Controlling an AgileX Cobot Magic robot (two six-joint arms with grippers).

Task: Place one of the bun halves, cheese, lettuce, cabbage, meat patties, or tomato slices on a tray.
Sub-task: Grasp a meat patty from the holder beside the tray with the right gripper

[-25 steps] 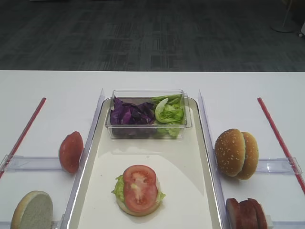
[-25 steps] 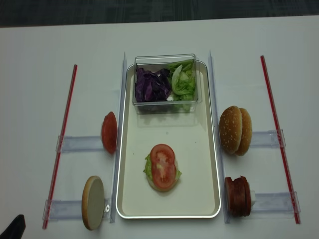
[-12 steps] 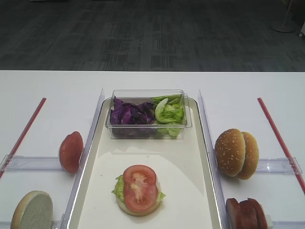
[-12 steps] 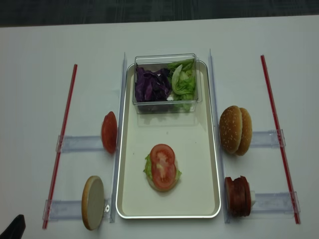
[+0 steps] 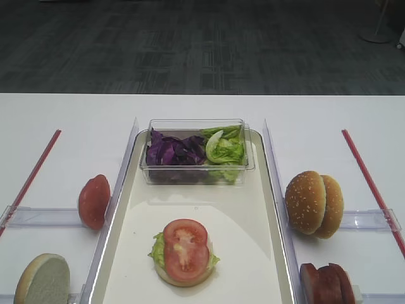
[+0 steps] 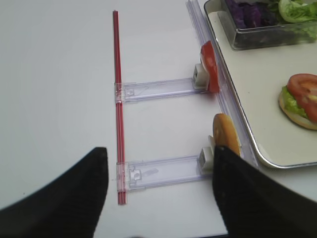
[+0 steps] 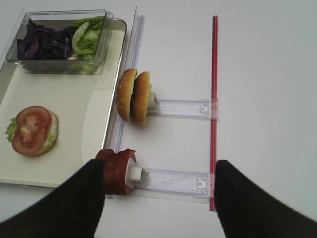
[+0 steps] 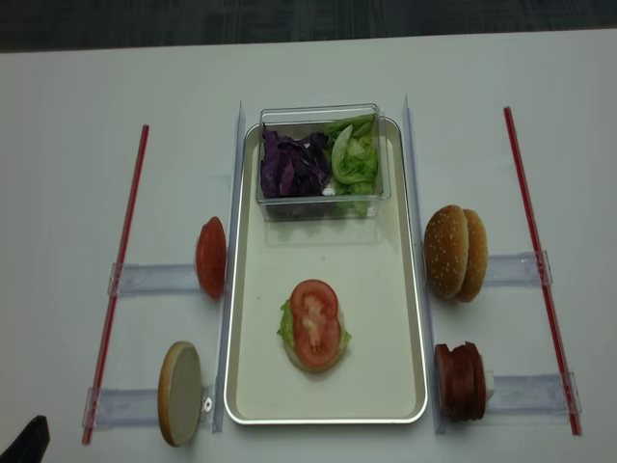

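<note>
Toward the tray's (image 8: 390, 318) near end you have a tomato slice (image 8: 315, 323) on lettuce (image 8: 285, 323) over a bun base. Cabbage (image 8: 289, 164) and lettuce fill the clear box (image 8: 318, 114) at its far end. Sesame bun halves (image 8: 455, 253) and meat patties (image 8: 461, 380) stand off its right edge. Both your right gripper (image 7: 158, 198) and left gripper (image 6: 158, 193) hang with fingers spread, holding nothing.

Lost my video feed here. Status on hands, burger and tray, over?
Right hand open, empty. Left hand open, empty. Bun, lettuce, tomato stacked on tray. Nothing in the way.
</note>
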